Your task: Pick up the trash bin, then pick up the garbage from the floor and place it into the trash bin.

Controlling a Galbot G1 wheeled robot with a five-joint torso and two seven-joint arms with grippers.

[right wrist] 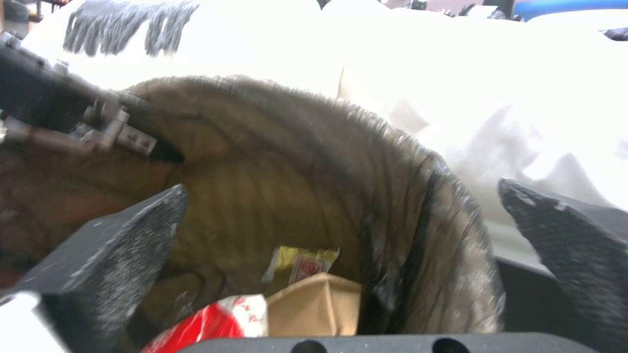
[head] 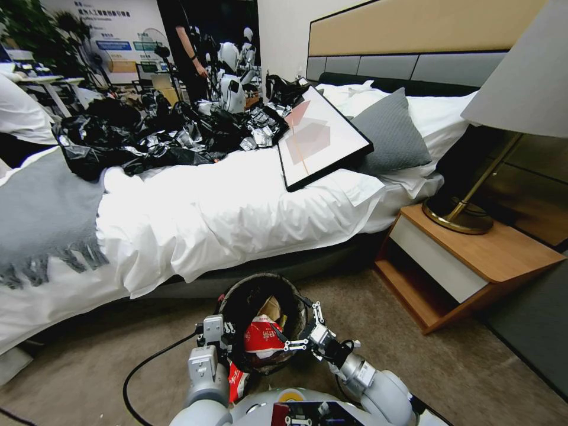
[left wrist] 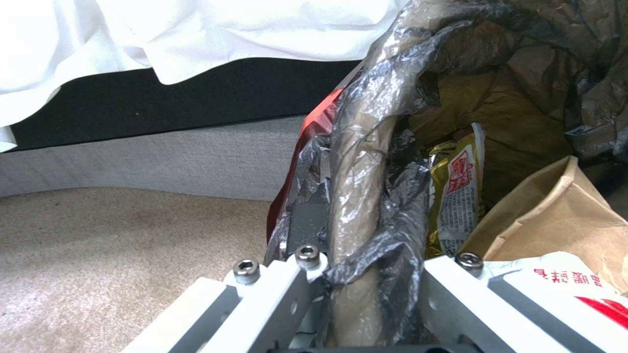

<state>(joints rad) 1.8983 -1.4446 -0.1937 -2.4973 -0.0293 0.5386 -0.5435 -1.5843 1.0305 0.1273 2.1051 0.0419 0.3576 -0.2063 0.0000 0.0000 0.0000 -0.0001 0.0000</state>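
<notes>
Even indoor light; the white cotton bedsheet (right wrist: pixel 471 73) beyond the dark fingertips (right wrist: pixel 562 230) glares, motion-blurred.

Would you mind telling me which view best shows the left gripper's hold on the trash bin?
The left wrist view: the left gripper clamps the trash bin rim between its fingers. The head view shows it small beside the bin; the right wrist view catches it blurred.
</notes>
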